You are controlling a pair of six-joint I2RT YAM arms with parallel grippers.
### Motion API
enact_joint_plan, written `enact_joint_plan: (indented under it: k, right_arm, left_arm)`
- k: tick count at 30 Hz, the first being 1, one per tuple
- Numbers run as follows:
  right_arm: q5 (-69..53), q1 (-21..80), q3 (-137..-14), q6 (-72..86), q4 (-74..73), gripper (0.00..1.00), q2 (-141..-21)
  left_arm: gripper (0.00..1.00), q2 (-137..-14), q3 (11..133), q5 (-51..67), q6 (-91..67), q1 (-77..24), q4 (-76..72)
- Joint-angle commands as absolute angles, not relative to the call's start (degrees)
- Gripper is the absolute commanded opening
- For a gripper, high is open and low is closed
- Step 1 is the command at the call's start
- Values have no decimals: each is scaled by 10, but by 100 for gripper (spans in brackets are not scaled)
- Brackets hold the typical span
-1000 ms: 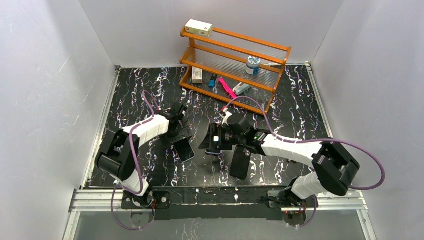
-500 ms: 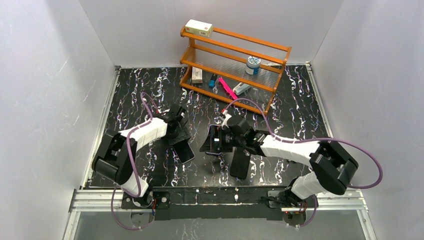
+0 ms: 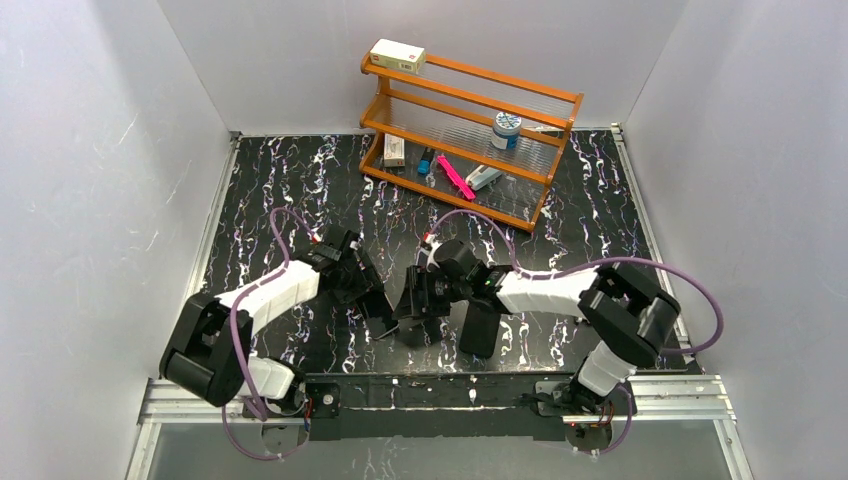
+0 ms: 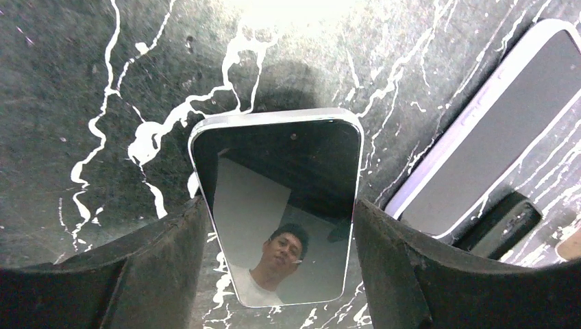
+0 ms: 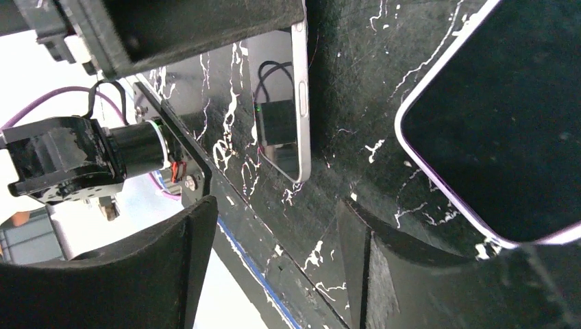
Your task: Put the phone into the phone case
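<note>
The phone (image 4: 277,205), a thin slab with a glossy dark face and a silver edge, lies between my left gripper's fingers (image 4: 164,267). The fingers press on its two long sides. It also shows in the top view (image 3: 381,319) and in the right wrist view (image 5: 284,103). My left gripper (image 3: 368,298) is shut on it, low over the table. The phone case (image 3: 480,328), matte black, lies flat just right of my right gripper (image 3: 413,308). My right gripper (image 5: 277,205) is open and empty above the table.
A lavender-edged phone (image 4: 493,130) lies right beside the held phone and under my right gripper (image 5: 500,123). A wooden rack (image 3: 470,110) with a box (image 3: 397,55), a tin (image 3: 507,128) and small items stands at the back. The table's front rail (image 3: 430,385) is close.
Both grippers have moved toward the near edge and closer together. The left one went near and right with the phone. The right one went left and down. The case has not moved.
</note>
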State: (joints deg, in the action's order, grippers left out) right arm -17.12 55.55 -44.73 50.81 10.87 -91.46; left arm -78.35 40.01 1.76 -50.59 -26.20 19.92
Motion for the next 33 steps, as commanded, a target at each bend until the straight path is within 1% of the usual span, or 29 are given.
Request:
enact_joint_plan:
  k: [1, 9, 12, 18, 20, 21, 23, 25, 29, 33]
  right_arm:
    - [-170, 566, -482, 502, 139, 70, -940]
    - [-180, 569, -500, 487, 151, 63, -995]
    - [-185, 569, -507, 486, 159, 57, -1009]
    - [-206, 569, -512, 483, 174, 31, -1027]
    - [-214, 569, -505, 482, 186, 20, -1025]
    - [-219, 569, -501, 482, 193, 14, -1023]
    - [-229, 569, -495, 484, 201, 2, -1017]
    - [-234, 568, -486, 488, 211, 1, -1006]
    - [-220, 566, -471, 491, 193, 1, -969]
    - [-206, 556, -449, 493, 165, 1, -910]
  left_arm:
    - [60, -761, 361, 57, -516, -261, 195]
    - [59, -729, 336, 72, -518, -261, 175]
    - [58, -720, 328, 80, -521, -261, 167]
    - [58, -698, 318, 102, -530, -261, 150]
    - [59, -687, 319, 107, -532, -261, 145]
    - [61, -682, 320, 110, -532, -261, 144]
    - [69, -677, 326, 114, -529, -261, 148]
    - [76, -672, 335, 115, -526, -261, 155]
    - [88, -658, 358, 123, -516, -261, 165]
    - [94, -634, 391, 147, -508, -261, 164]
